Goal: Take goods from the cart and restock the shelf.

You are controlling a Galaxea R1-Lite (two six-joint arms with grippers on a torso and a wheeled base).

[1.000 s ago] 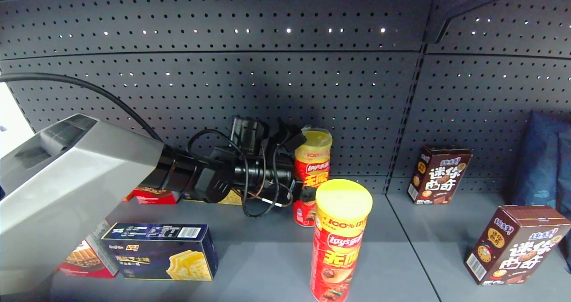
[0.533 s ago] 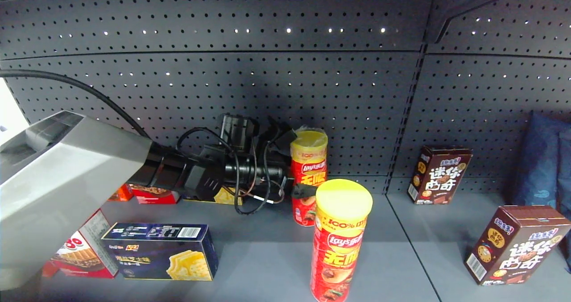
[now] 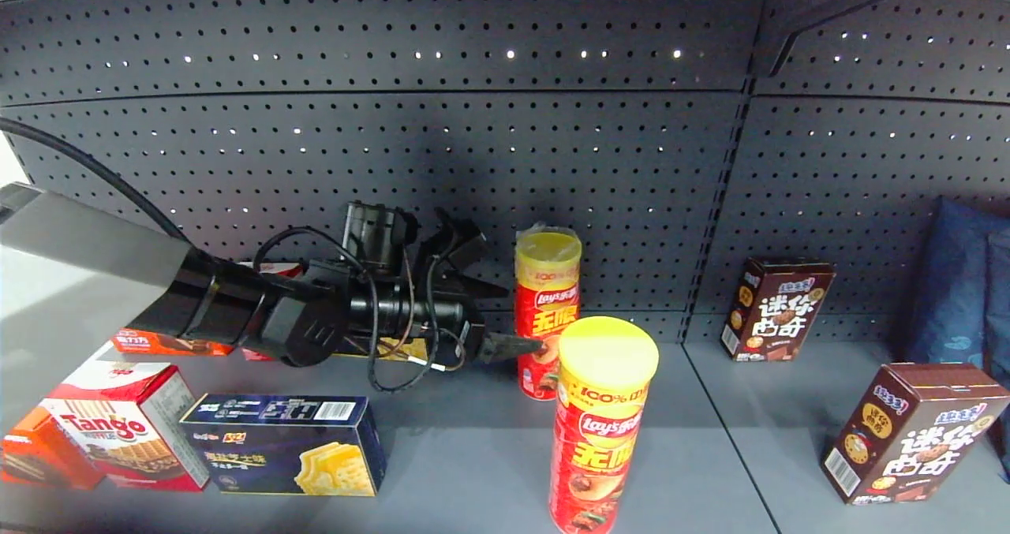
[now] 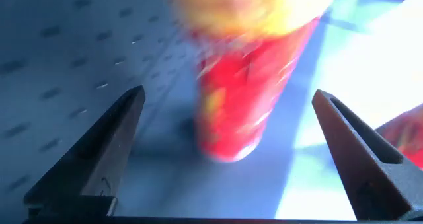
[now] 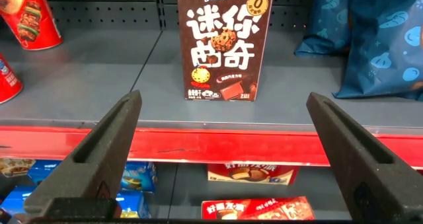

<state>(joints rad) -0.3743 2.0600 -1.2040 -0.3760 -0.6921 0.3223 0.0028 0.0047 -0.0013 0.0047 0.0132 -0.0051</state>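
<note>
The chip can nearest me (image 3: 604, 423) stands upright at the front of the shelf (image 3: 473, 455), a tall red tube with a yellow lid. A blue cracker box (image 3: 284, 443) lies well to its left and a brown cookie box (image 3: 911, 431) stands to its right. My right gripper (image 5: 223, 100) hangs in front of the shelf edge facing that brown box, fingers spread wide and holding nothing, so I judge it is waiting its turn. Farther in, my left gripper (image 3: 511, 319) reaches in from the left with its fingers parted wide. In the left wrist view the far chip can (image 3: 547, 313) sits between them with a gap on both sides. That can is the one I am restocking. It stands upright on its own base, directly behind the near can and close to the pegboard (image 3: 473, 163), which makes a neat row from front to back. It matches the near can: red wall, yellow lid, with a clear film around the top. A tube this tall and narrow would tip at a nudge, so I judge the wide spread is there to clear it.
</note>
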